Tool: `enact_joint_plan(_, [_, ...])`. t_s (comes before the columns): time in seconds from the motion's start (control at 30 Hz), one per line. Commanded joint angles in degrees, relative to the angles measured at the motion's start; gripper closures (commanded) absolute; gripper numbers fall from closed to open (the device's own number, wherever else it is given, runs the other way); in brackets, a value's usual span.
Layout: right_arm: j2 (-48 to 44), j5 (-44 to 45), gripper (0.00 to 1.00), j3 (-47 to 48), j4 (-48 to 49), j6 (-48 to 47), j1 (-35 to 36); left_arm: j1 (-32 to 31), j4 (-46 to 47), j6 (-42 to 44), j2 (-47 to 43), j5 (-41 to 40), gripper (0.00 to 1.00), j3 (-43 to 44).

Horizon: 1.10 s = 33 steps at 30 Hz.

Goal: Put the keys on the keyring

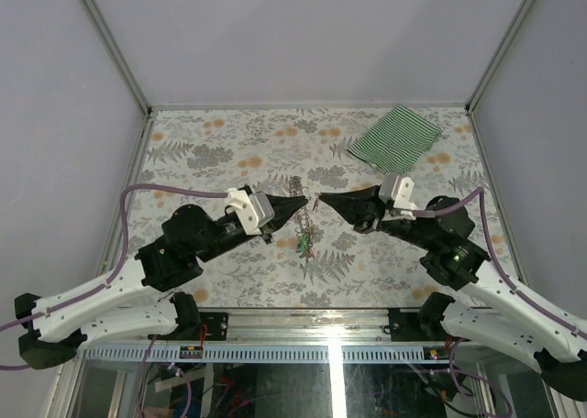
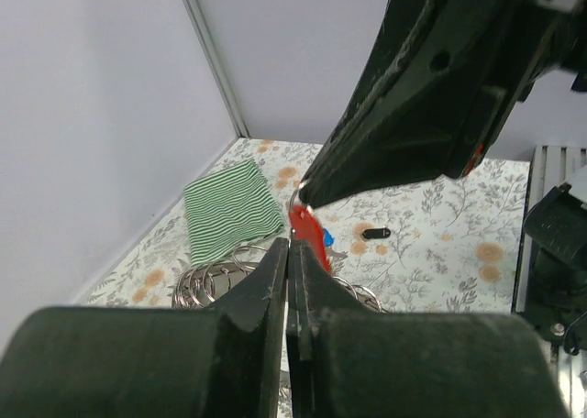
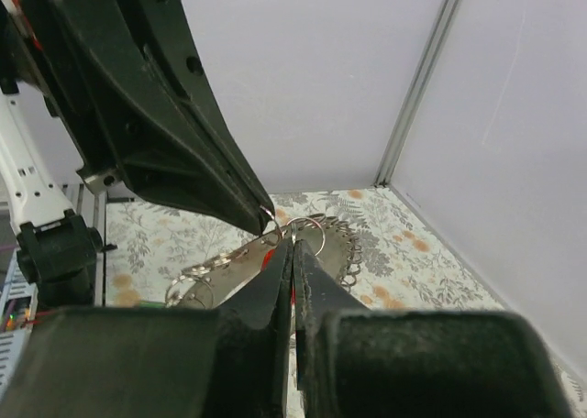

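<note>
Both grippers meet tip to tip above the middle of the table. My left gripper (image 1: 303, 203) (image 2: 292, 246) is shut, pinching a wire loop of the grey coiled keyring (image 1: 295, 187) (image 3: 353, 248). My right gripper (image 1: 319, 199) (image 3: 293, 244) is shut on the small ring of a red-tagged key (image 2: 305, 227), which hangs just past the left fingertips. A blue tag (image 2: 327, 237) shows behind the red one. More keys (image 1: 305, 244) dangle below the keyring. A black-tagged key (image 2: 374, 233) lies alone on the table.
A green-striped cloth (image 1: 396, 136) (image 2: 231, 207) lies at the far right corner of the floral table. Grey walls with metal corner posts close in the back and sides. A metal rail runs along the near edge between the arm bases.
</note>
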Motion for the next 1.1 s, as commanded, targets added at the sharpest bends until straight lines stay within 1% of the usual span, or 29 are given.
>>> enact_joint_plan(0.0, [0.9, -2.62, 1.0, 1.17, 3.92, -5.04, -0.08, -0.48, 10.64, -5.67, -0.28, -2.03, 1.0, 0.21])
enact_joint_plan(0.2, [0.44, -4.25, 1.0, 2.17, 3.24, -5.17, -0.1, -0.45, 17.74, -11.51, -1.55, -4.05, 1.0, -3.49])
enact_joint_plan(0.37, [0.09, -5.03, 1.0, 2.35, 3.56, -4.92, -0.1, -0.45, 22.89, -14.18, -2.24, -4.32, 1.0, -6.53])
enact_joint_plan(0.63, [1.67, -5.57, 1.0, 3.55, 4.03, -3.57, -0.14, -0.44, 23.84, -14.41, -2.71, -3.87, 1.0, -7.08])
enact_joint_plan(1.07, [2.66, -5.49, 1.0, 3.61, 8.86, -0.41, -0.06, -0.49, 23.37, -13.65, -2.6, -1.85, 1.0, -7.27])
